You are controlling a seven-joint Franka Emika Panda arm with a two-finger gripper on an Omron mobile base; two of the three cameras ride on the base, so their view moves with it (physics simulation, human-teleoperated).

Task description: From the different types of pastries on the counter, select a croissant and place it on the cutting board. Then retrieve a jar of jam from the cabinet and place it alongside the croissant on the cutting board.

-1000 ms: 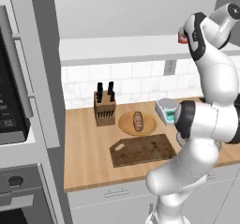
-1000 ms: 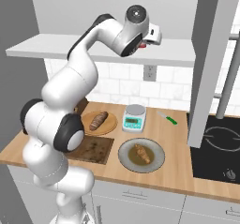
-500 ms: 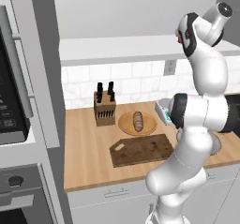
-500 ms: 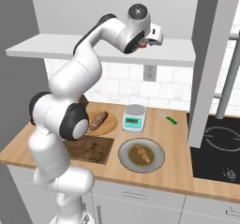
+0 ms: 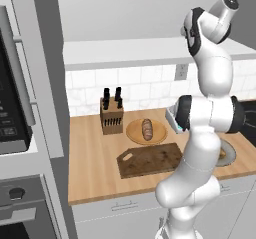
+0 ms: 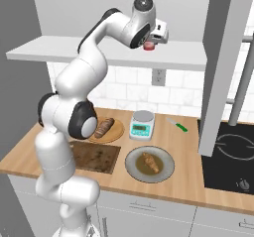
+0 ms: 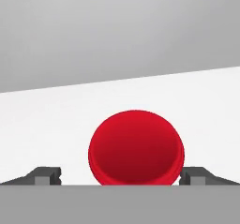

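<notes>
The jar of jam [image 7: 136,147] shows its bright red lid on the white cabinet shelf [image 6: 99,55]. My gripper [image 7: 123,175] is open, with one fingertip on each side of the lid and nothing gripped. From the right base view the gripper [image 6: 151,40] hovers high at the shelf, right over the jar [image 6: 148,46]. The croissant [image 6: 149,162] lies on a grey plate [image 6: 166,174] on the counter [image 6: 183,147]. The dark cutting board [image 6: 94,156] [image 5: 150,160] lies just left of that plate. The darker loaf [image 6: 104,128] rests on a round wooden plate [image 6: 116,133].
A kitchen scale [image 6: 141,124] stands behind the grey plate and a green-handled knife [image 6: 176,125] lies to its right. A knife block [image 5: 111,115] is at the back left. A stovetop [image 6: 228,156] and a tall grey panel [image 6: 221,72] bound the right side.
The arm's lower links have swung more upright while the hand stayed up at the shelf by the jar. The jaws have stayed open.
</notes>
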